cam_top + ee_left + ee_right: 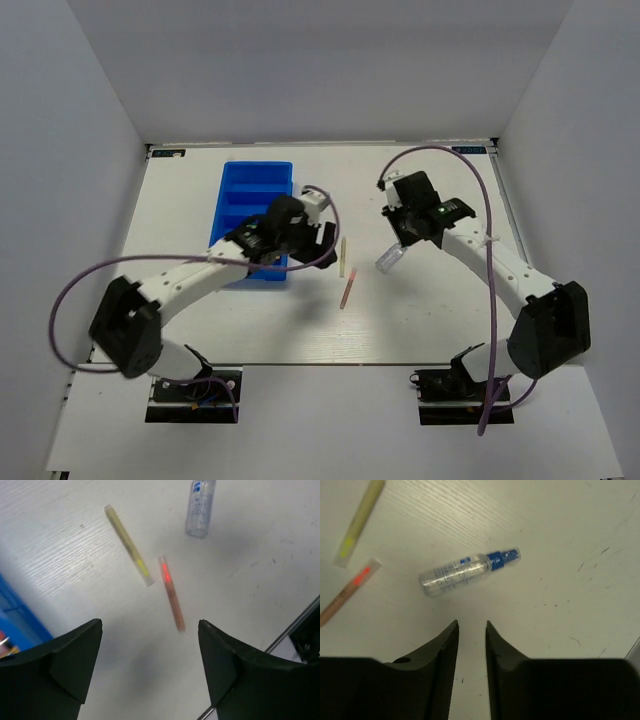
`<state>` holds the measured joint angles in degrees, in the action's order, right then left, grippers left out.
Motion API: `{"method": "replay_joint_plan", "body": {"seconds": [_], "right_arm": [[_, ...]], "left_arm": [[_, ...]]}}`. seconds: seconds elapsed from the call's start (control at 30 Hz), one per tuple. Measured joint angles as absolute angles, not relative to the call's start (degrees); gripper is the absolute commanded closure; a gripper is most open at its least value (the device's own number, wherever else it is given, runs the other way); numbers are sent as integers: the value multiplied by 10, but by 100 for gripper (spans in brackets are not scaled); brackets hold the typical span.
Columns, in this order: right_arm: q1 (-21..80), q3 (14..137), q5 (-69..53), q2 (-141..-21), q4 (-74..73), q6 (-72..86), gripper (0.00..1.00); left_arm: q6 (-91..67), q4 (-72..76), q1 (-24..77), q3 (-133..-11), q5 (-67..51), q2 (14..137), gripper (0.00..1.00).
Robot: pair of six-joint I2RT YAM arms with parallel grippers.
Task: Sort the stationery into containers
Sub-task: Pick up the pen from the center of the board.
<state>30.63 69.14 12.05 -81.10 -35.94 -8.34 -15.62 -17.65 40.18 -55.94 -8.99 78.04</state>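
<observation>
The blue tray [248, 190] lies at the back left, its near end covered by my left arm. A thin yellow stick [343, 256] and a thin red stick [347, 291] lie on the table right of it. They also show in the left wrist view, yellow stick [129, 545] and red stick [171, 592]. My left gripper [150, 626] is wide open and empty above the table, just short of the red stick. A clear blue-capped tube [465, 572] lies on its side. My right gripper [471, 624] hovers near it, jaws a little apart and empty.
The tray's corner [15, 617] shows at the left edge of the left wrist view, with a bit of something orange inside. The table's metal edge [295, 627] runs at the right of that view. White walls enclose the table.
</observation>
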Motion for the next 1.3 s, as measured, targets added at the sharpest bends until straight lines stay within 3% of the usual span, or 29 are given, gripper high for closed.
{"method": "replay_joint_plan", "body": {"seconds": [0.03, 0.07, 0.2, 0.33, 0.47, 0.8, 1.3], "right_arm": [[295, 676, 118, -808, -373, -69, 66], [282, 665, 111, -804, -377, -58, 63], [237, 647, 77, -764, -390, -14, 63], [212, 636, 42, -721, -379, 21, 63], [189, 611, 6, -711, -364, 47, 64], [155, 578, -52, -712, -344, 72, 64], [139, 559, -85, -704, -328, 76, 61]], "left_arm": [[-159, -180, 413, -587, -80, 817, 27], [-167, -192, 424, -621, -62, 857, 48], [-195, -211, 441, -714, -15, 983, 64], [-214, -241, 441, -770, 22, 1075, 64], [-225, -263, 441, -811, 46, 1141, 54], [-242, -279, 451, -816, 56, 1159, 44], [-262, -295, 483, -877, 80, 1190, 48]]}}
